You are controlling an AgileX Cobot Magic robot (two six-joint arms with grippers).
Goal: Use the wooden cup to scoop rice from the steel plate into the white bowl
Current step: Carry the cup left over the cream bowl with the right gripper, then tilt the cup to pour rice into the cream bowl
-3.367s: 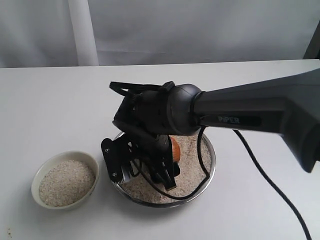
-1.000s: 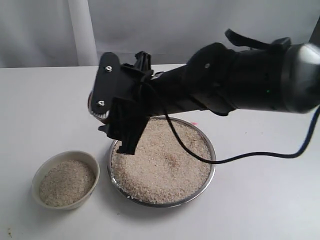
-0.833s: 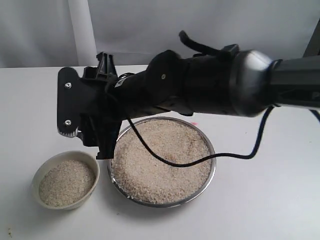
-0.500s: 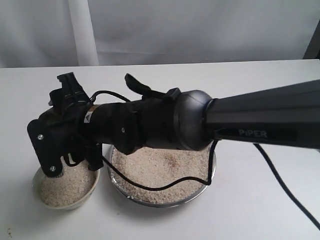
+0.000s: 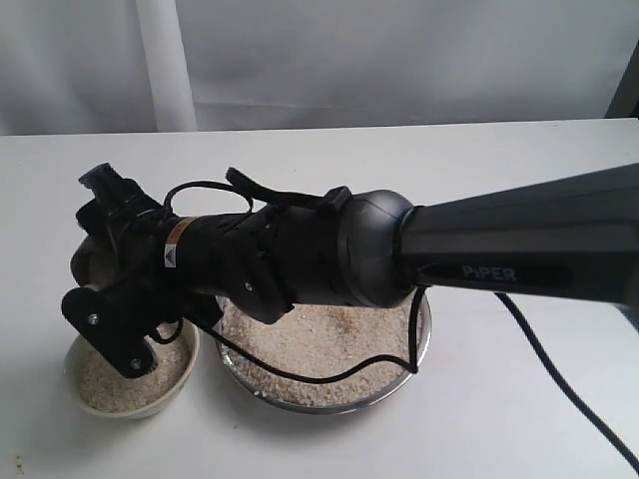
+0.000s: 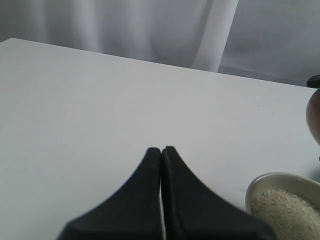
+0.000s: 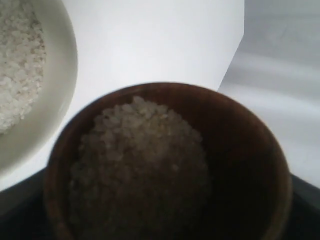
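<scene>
1. Now your right gripper (image 5: 100,267) clamps the wooden cup (image 7: 165,165), which is partly filled with rice (image 7: 140,160).
2. Just below that gripper, seemingly untouched, sits the white bowl (image 5: 72,371); the steel plate (image 5: 423,334) lies beside it.
3. Your left gripper (image 6: 161,152) is closed on nothing.

Soft, even light fills the room, and the white table (image 5: 479,434) looks bright. A faint shadow sits under the steel plate (image 5: 344,405), low in the frame. Up close, the wooden cup (image 7: 237,150) is blurry and dark inside. The left gripper (image 6: 161,150) looks fuzzy too.
</scene>
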